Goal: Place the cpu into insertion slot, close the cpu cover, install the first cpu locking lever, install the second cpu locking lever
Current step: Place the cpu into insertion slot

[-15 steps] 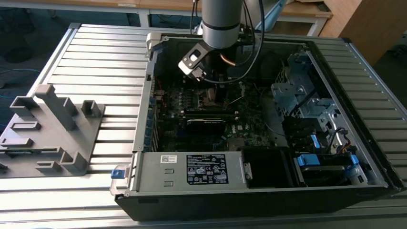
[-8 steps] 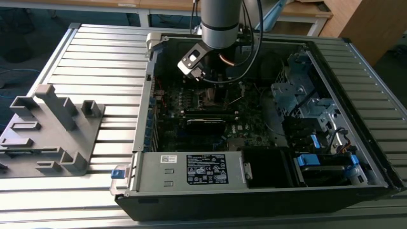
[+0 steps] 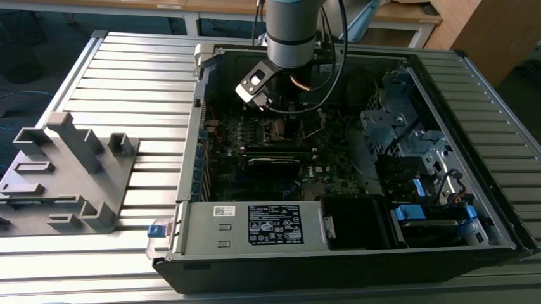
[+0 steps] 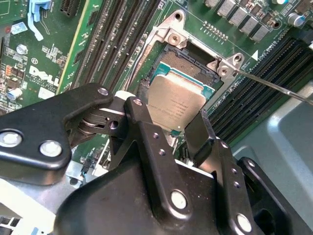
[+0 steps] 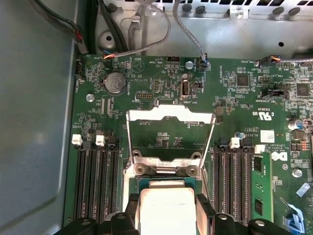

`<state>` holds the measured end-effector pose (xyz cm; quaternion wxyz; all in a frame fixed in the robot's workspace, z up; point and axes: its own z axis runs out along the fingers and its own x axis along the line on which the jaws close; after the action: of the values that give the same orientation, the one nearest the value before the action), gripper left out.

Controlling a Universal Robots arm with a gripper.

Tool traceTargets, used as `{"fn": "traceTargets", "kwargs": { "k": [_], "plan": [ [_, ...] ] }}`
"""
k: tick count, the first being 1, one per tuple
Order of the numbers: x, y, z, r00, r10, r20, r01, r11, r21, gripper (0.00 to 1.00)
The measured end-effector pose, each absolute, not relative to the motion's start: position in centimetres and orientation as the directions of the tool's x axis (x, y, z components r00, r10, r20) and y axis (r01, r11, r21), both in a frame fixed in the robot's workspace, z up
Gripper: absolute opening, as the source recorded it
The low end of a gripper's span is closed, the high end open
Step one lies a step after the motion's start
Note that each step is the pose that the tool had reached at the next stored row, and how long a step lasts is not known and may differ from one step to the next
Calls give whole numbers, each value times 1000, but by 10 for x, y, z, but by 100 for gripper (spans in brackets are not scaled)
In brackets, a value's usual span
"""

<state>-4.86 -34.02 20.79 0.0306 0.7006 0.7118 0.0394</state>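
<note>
My gripper (image 4: 166, 113) is shut on the cpu (image 4: 176, 98), a flat silver-grey square held by two opposite edges between the black fingers (image 4: 142, 127). The chip sits over the insertion slot (image 4: 188, 61), whose dark pin field and metal rim show past its far edge; I cannot tell whether it rests in the slot or hovers just above. In the first wrist view the cpu (image 5: 166, 208) is between the fingers, and beyond it the cpu cover (image 5: 171, 117) stands open and upright on its hinge. A thin locking lever (image 4: 274, 85) sticks out to the side of the slot.
My arm (image 3: 292, 38) reaches down into the open computer case (image 3: 338, 253) on the slatted table. Long black memory slots (image 5: 95, 181) flank the socket on both sides. Cables (image 5: 186, 29) hang near the case wall. A grey fixture (image 3: 68, 171) stands at the exterior view's left.
</note>
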Motion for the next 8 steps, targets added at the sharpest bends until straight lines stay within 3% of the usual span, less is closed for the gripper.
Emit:
{"fn": "traceTargets", "kwargs": {
  "k": [8],
  "plan": [
    [-51,-340,204,-16,1000,11,995,15,99,54]
  ]
}}
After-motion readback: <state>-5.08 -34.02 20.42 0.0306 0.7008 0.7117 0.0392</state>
